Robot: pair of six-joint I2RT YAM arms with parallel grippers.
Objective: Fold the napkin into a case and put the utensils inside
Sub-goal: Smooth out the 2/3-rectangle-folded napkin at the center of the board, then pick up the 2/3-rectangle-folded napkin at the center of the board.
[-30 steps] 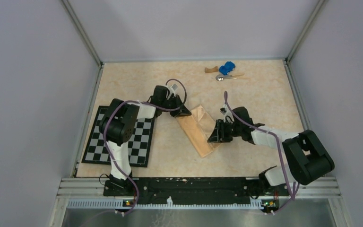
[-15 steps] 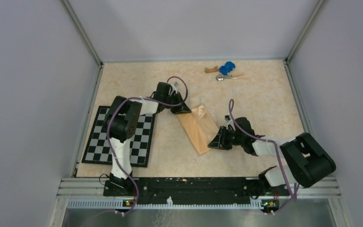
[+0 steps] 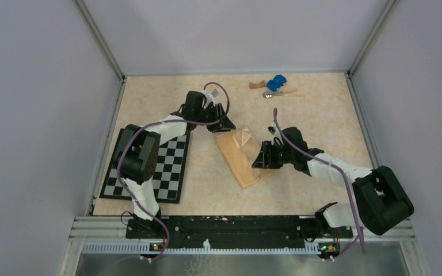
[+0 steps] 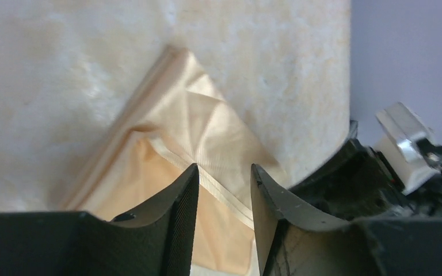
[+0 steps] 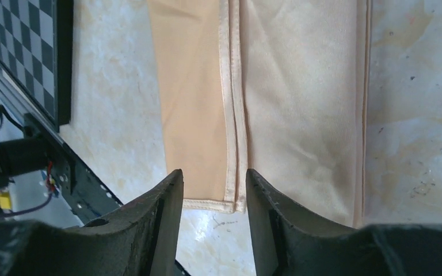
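Observation:
The peach-orange napkin [image 3: 240, 156] lies folded as a layered strip, the case, running diagonally across the middle of the table. In the left wrist view its far end [image 4: 198, 123] shows a fold and a hemmed edge. In the right wrist view its near end [image 5: 299, 86] shows two hems side by side. My left gripper [image 3: 225, 124] [image 4: 224, 175] is open and empty above the strip's far end. My right gripper [image 3: 260, 161] [image 5: 212, 179] is open and empty at the strip's right side, above its near end. A silver spoon [image 3: 273, 94] lies at the back of the table.
A blue toy car [image 3: 275, 83] and a brown wooden block [image 3: 256, 85] lie just behind the spoon. The black-and-white checkerboard mat [image 3: 149, 167] lies at the left, under the left arm, and shows in the right wrist view [image 5: 23, 52]. Grey walls enclose the table.
My left gripper moved back, off the strip's far end. My right gripper dropped to the strip's near end, then came back up along its right side. The strip's far end looks wider.

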